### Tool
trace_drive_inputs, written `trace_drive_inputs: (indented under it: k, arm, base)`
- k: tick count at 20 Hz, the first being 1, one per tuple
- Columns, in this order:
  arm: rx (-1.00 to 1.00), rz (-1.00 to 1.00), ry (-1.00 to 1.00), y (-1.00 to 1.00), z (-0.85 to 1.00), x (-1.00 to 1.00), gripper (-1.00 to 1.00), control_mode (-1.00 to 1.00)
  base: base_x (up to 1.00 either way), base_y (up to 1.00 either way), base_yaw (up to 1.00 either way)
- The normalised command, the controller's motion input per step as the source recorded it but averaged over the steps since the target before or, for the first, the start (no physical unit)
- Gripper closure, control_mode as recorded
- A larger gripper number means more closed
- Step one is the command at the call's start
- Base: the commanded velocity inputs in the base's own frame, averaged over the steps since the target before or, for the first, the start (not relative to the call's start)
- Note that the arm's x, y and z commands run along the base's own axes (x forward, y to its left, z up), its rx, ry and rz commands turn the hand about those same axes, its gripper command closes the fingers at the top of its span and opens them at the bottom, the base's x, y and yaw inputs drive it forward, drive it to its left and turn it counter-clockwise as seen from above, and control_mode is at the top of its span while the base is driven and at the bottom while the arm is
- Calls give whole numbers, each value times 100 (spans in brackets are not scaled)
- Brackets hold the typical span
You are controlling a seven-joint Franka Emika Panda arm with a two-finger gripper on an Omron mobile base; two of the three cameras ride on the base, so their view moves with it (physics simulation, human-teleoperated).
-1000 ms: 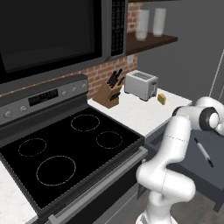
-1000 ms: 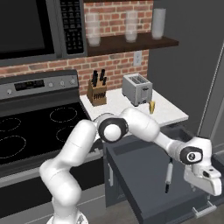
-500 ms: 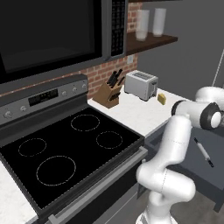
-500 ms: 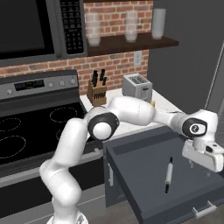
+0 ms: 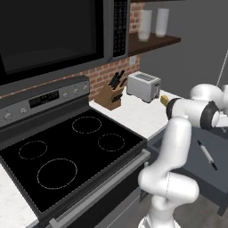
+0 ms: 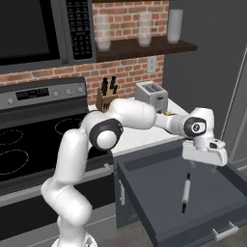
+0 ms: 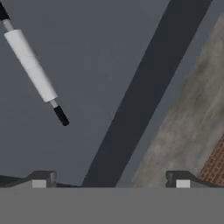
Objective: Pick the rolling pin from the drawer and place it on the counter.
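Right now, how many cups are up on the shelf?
3. In the right base view they stand in a row on the shelf: left cup, middle cup, right cup.

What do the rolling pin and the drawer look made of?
Rolling pin: pale matte barrel, possibly marble or painted wood, with thin dark handles. Drawer: flat slate-grey panels, no grain or shine, probably painted board or laminate; hard to say.

Open drawer (image 6: pixel 144 193): bare floor on all sides of the rolling pin (image 6: pixel 186 192), which lies below and beside the wide-spread gripper (image 6: pixel 205 157). Drawer walls bound the space; the counter (image 6: pixel 144 137) edge stands behind.
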Motion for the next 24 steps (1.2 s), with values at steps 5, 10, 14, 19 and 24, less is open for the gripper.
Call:
trace_drive_inputs:
  k: [5,10,14,19,24]
  arm:
    - [23,33,-1,3,-46,9,-100,-100]
    - [34,20,-5,1,-47,0,-100,-100]
    - [36,16,-1,0,-22,0,-100,-100]
    - [7,1,3,7,-11,4,-100,-100]
    - [1,5,0,12,-40,15,-100,-100]
  base:
    - [0,0,0]
    - [0,0,0]
    - [0,0,0]
    - [0,0,0]
    - [0,0,0]
